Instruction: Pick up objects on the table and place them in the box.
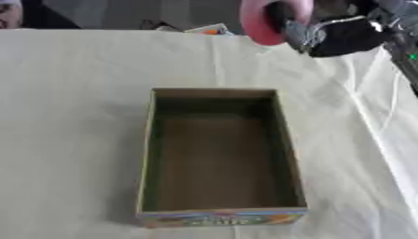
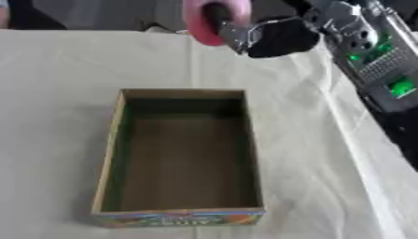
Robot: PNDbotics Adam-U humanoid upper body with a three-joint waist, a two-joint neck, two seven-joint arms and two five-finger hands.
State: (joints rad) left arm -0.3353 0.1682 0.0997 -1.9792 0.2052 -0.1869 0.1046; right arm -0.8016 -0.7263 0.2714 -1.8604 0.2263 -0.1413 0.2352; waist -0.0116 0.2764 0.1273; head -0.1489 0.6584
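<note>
Right hand (image 2: pixel 274 35) in from upper right, raised above the far part of the tabletop (image 1: pixel 73 116), beyond the box's (image 1: pixel 145 154) far wall. Fingers (image 2: pixel 233 32) curled round a pink object (image 1: pixel 260 23); rounded, smooth outline, exact kind not identifiable. Pink object off the cloth, held in the air, partly hidden behind the fingers, cut off by the top edge of both views. Not over the box opening; sits beyond the far right corner of the box in the left eye view.

Box: rectangular, cardboard, open top, long axis running away from the camera, standing near the middle of the tabletop. Brown inner walls and floor, nothing visible inside. Colourful printed band on the near outer wall (image 2: pixel 179 218); print not legible.

Tabletop covered with a pale, creased cloth; fold line running from the far edge toward the box.

Right arm (image 2: pixel 375 56) along the right edge: silver and black, green lights visible in the right eye view.

Small flat item with an orange spot (image 1: pixel 208 31) at the far edge of the tabletop, left of the pink object; kind not identifiable.

Left hand not visible in either view.
</note>
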